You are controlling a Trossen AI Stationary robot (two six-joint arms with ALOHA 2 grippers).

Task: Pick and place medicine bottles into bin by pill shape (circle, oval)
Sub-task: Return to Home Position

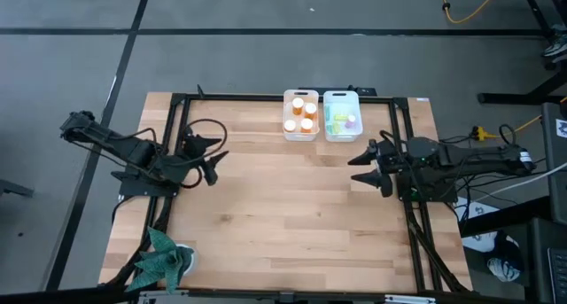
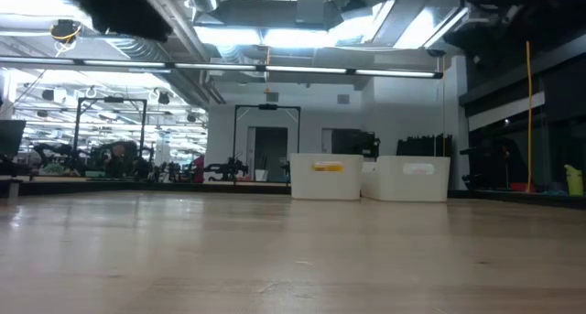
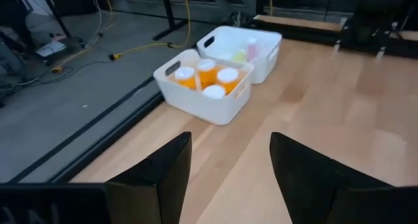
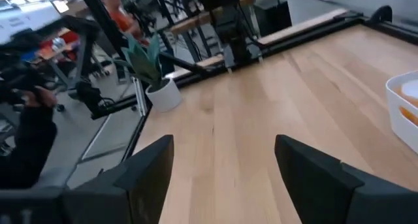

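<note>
Two white bins stand side by side at the table's far edge. The left bin holds several orange bottles with white caps. The right bin holds small green, pink and yellow bottles. My left gripper is open and empty above the table's left side. My right gripper is open and empty above the table's right side. Both bins also show in the low view.
A small potted plant stands at the table's near left corner; it also shows in the right wrist view. A black frame runs along the table's edges. A person shows beyond the table in the right wrist view.
</note>
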